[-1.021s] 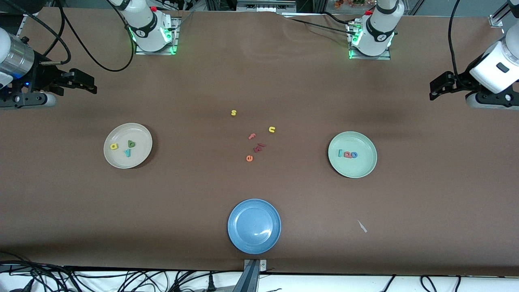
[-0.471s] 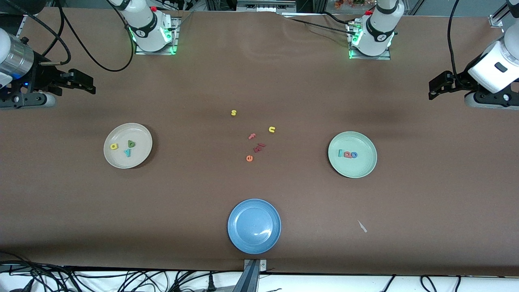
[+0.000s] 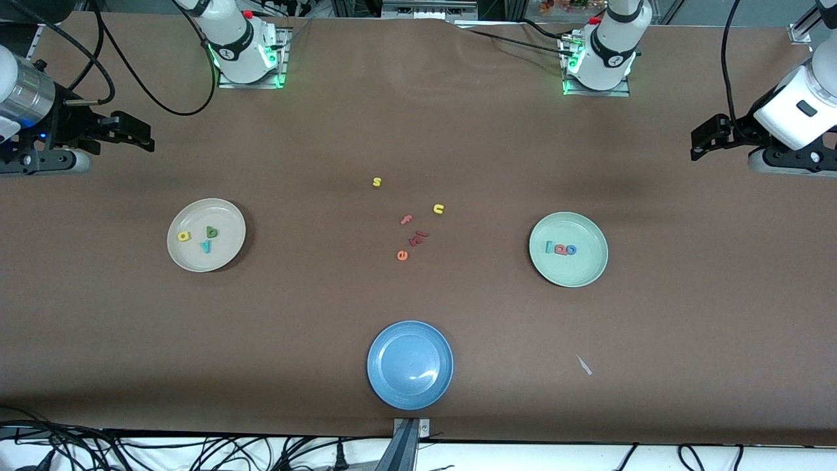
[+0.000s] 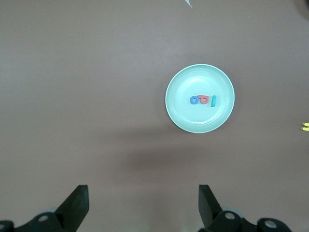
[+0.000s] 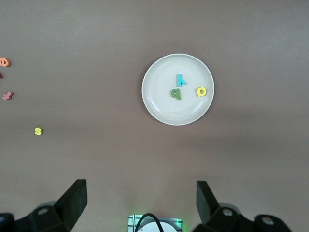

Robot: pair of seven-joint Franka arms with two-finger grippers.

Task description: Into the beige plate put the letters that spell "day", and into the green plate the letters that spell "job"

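Cream-beige plate (image 3: 206,258) holds green d (image 3: 212,231), yellow a (image 3: 184,236), teal y (image 3: 206,246); green plate (image 3: 568,271) holds j, b, o. Left gripper (image 4: 143,205) and right gripper (image 5: 141,203) wait with fingers spread, empty.

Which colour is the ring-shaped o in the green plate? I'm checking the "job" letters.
Blue. The o lies in the green plate; the left wrist view shows it best.

Even overhead lighting, images sharp. Glare spot on the blue plate (image 3: 410,365). Soft, diffuse shadows fall across the table (image 3: 301,314); green indicator lights glow at both arm bases.
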